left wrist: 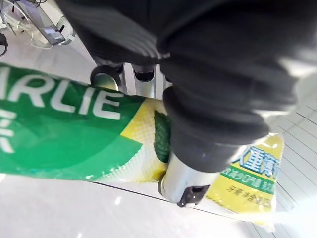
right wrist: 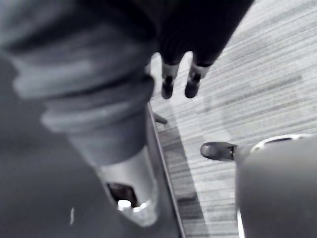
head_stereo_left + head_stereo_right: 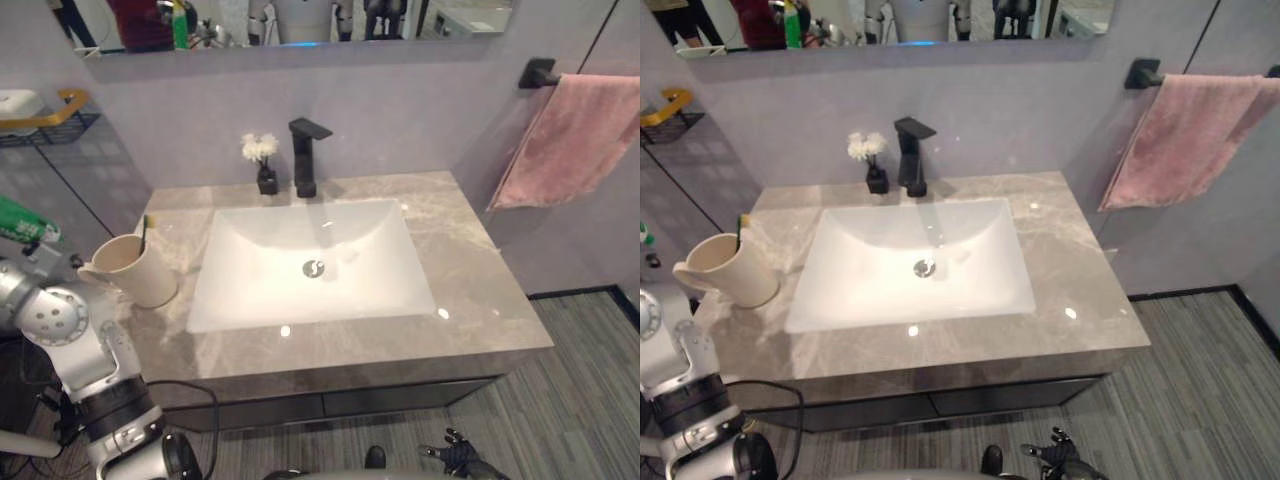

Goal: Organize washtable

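Now the left robot hand (image 1: pixel 208 124) is pinching a green and yellow toothpaste tube (image 1: pixel 64 134). In the left wrist view the thumb lies across the front of the tube and the silver fingers (image 1: pixel 141 79) sit behind it. In the left eye view the tube pokes in at the left edge of the frame. It is up off the grey stone tabletop (image 3: pixel 470 290) and a little above the cream cup (image 3: pixel 140 270). The cup stands on the tabletop at the left of the frame, just beside the white sink (image 3: pixel 250 280). A toothbrush (image 3: pixel 147 225) sticks up out of the cup. The sink sits in the middle of the tabletop. Behind it, in the upper middle of the frame, stands a black tap (image 3: pixel 305 160). Just to the left of the tap is a small black vase with white flowers (image 3: pixel 264 165). A pink towel (image 3: pixel 575 140) hangs from a black bar (image 3: pixel 540 72) on the wall in the upper right of the frame. A wire shelf with a gold rim (image 3: pixel 50 115) is on the wall in the upper left. A mirror (image 3: pixel 300 20) runs along the top. The right robot hand (image 3: pixel 460 458) hangs low at the bottom right of the frame, over the grey striped floor (image 3: pixel 570 380). In the right wrist view its fingers are loose and hold nothing.
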Motion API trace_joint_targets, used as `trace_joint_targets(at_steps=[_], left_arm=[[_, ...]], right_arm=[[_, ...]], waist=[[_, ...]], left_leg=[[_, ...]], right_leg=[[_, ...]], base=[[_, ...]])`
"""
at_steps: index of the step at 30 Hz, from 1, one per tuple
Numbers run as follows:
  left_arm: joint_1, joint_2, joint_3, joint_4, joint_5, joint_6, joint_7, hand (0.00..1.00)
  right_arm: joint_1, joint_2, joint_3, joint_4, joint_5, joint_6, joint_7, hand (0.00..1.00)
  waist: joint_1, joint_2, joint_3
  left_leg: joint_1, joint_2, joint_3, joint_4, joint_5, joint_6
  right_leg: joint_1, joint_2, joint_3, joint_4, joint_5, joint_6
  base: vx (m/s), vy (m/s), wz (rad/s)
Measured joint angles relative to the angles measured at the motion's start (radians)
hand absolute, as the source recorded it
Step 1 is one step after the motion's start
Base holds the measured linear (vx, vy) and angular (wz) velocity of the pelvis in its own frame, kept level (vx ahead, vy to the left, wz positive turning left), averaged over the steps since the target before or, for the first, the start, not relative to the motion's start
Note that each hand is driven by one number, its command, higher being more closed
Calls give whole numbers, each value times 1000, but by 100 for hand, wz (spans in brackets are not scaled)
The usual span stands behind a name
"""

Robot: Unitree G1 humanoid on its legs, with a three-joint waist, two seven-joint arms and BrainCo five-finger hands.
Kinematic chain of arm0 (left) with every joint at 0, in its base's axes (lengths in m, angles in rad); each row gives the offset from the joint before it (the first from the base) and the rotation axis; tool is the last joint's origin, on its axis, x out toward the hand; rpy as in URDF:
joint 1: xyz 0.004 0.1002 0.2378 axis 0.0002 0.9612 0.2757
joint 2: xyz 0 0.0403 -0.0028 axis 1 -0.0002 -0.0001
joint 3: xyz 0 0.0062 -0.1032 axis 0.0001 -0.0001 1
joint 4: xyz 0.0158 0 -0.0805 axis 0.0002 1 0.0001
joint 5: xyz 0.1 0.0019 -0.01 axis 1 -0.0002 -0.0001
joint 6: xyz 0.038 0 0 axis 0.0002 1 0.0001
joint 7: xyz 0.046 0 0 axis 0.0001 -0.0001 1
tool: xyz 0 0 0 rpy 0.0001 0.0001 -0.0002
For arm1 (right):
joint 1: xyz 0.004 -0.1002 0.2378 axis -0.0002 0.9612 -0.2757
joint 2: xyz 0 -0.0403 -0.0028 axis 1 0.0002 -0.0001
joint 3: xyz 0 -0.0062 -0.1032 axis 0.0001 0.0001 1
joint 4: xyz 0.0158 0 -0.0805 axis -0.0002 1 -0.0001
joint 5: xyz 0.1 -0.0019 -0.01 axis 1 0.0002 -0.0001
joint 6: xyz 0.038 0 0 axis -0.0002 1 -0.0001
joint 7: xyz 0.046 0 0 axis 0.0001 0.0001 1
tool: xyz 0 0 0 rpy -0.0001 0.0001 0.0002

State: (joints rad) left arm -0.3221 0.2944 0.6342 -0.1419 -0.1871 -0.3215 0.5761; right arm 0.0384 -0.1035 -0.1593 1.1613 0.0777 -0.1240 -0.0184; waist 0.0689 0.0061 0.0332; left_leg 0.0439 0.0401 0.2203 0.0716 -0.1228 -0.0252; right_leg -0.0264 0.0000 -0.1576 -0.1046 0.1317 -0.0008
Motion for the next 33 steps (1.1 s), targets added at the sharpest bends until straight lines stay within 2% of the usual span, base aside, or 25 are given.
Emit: trace_joint_targets(at_steps=[5,12,16,23,33], left_arm=[[-15,27,-2,37,-2,-1,-1,100],[-20,28,-5,109,-3,6,0,100],[-20,28,-6,114,-10,6,1,100],[-20,28,-15,125,-16,11,-2,100],[-1,24,-15,229,-16,32,-4,100]], right_arm=[[9,0,0,0,0,1,0,0],[27,1,-2,0,0,3,-1,0],[31,3,-5,-2,0,3,-2,0],[37,13,-8,-7,0,2,-3,0],[47,14,-8,-46,0,2,-4,0]], waist=[[-1,1,0],[-1,-4,-3],[-1,-13,-11],[-4,-14,-11],[-14,2,-7]], left_leg=[[-4,-1,7,1,0,0],[-6,-5,7,1,0,1],[-19,-5,19,3,0,1],[-18,-6,30,8,0,1],[0,-7,39,-21,1,1]], right_leg=[[-11,2,10,0,5,-2],[-14,-1,18,0,8,1],[-31,-1,25,0,14,1],[-33,-1,34,0,19,3],[-28,-1,33,0,15,8]], base=[[-1,-11,-8],[0,0,0],[-6,-4,-6],[-8,-7,-5],[7,0,-1]])
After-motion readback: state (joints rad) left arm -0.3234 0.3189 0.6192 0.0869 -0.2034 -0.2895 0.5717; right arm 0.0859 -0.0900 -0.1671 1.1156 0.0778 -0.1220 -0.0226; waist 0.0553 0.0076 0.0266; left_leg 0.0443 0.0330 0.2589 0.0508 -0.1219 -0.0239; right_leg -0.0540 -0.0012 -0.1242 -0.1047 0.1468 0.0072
